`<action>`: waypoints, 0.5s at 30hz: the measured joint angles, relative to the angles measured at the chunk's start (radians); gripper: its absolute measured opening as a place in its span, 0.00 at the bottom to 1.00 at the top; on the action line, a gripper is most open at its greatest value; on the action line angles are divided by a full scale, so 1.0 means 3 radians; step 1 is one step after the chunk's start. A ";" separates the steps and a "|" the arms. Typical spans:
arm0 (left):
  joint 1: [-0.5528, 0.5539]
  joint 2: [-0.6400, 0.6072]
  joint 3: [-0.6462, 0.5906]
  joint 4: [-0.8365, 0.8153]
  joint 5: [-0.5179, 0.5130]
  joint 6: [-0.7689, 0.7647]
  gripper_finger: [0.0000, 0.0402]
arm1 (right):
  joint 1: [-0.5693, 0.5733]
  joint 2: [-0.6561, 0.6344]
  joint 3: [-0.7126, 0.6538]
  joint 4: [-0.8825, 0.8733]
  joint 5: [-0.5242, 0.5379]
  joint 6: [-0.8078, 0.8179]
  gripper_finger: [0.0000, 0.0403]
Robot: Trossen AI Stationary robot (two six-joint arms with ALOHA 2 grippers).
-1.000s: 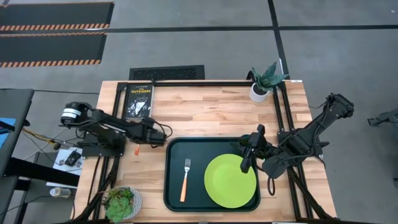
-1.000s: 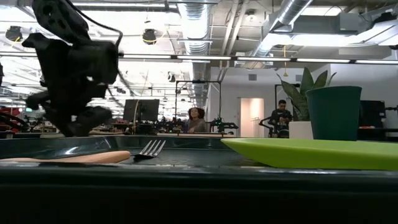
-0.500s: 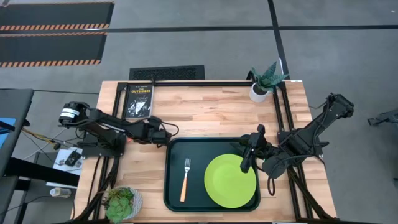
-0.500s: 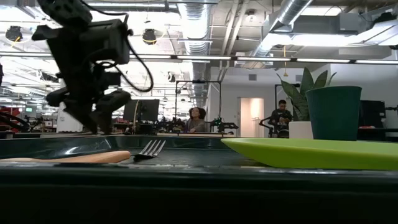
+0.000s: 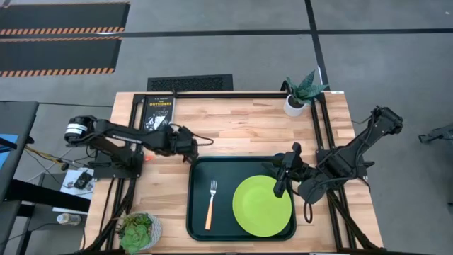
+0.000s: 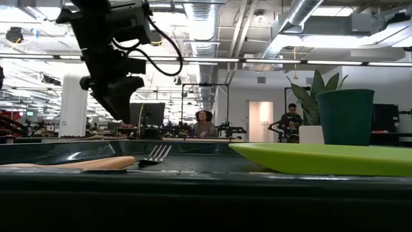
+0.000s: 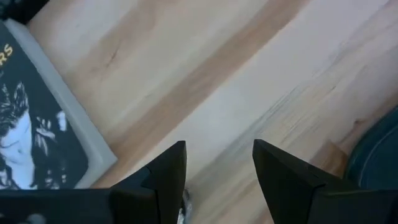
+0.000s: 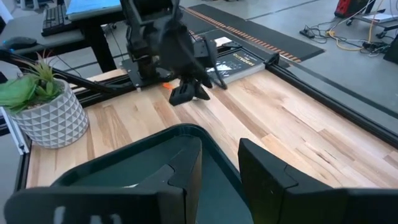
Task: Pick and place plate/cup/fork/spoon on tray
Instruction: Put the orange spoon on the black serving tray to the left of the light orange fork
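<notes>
Hovering over bare wooden surface [image 5: 241,127] beside the dark green rectangular tray [image 5: 199,205] holding yellow-orange-handled fork [image 5: 210,204] and flat lime-green plate [image 5: 262,206], left gripper [image 5: 192,150] with jaws spread, empty; right gripper [image 5: 277,178] likewise spread.
</notes>
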 joint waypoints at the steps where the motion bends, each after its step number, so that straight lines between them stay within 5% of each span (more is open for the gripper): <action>1: 0.0041 -0.0047 -0.0001 -0.0014 0.0057 0.0072 0.44 | 0.0000 0.0000 0.0000 0.0000 -0.0001 0.0001 0.32; 15: 0.0340 -0.1023 -0.0278 0.0125 0.0407 0.0841 0.44 | 0.0010 -0.0001 0.0001 -0.0002 -0.0022 0.0010 0.32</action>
